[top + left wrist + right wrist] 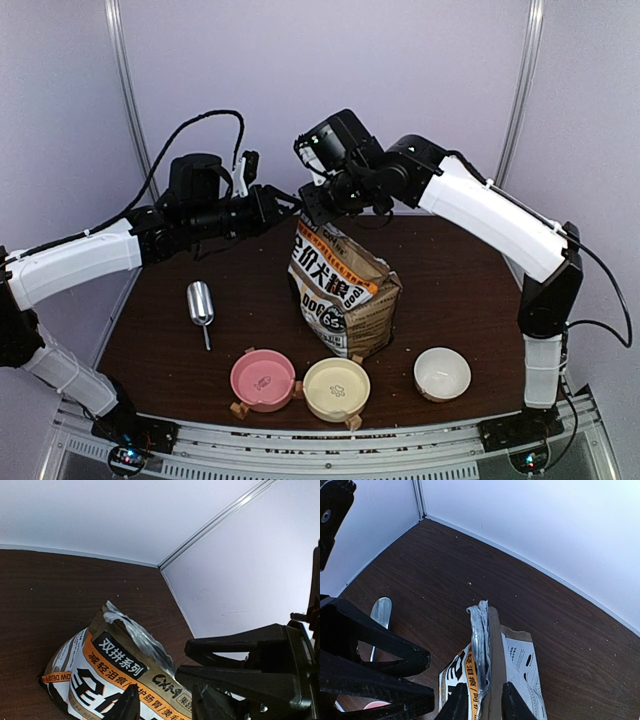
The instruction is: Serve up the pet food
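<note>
Opening the bag (340, 295), by the look of it. Stands upright mid-desk (450, 270), with the crimped seam (480, 645) along its top apparently not yet parted. Shows no pet food in any view; presumably all inside the bag, with none in the pink bowl (263, 378), the yellow bowl (336, 388) or the white bowl (442, 372) lined up along the near edge.

Reaching in from the left at the bag's top: the left tool (283, 207), fingers (129, 705) either side of the printed upper corner. Cannot tell whether pinching the paper or merely astride it. Coming in from the right: the right tool (312, 208), fingers (459, 705) straddling the silvery seam and partly apart. Again cannot tell whether clamped on the seam or just close beside it.

To do this well:
- Pinch opposite walls of the mouth just below the seam, not the seam itself.
- Confirm both grips before pulling.
- Draw apart slowly and level, away from each other.
- Keep the base planted, so as not to tip the bag toward the bowls.
- Avoid lifting: probably heavy and floppy, prone to slumping.
- Stop once open wide enough for the scoop (200, 303), lying on the desk to the left, well apart from the bag.
</note>
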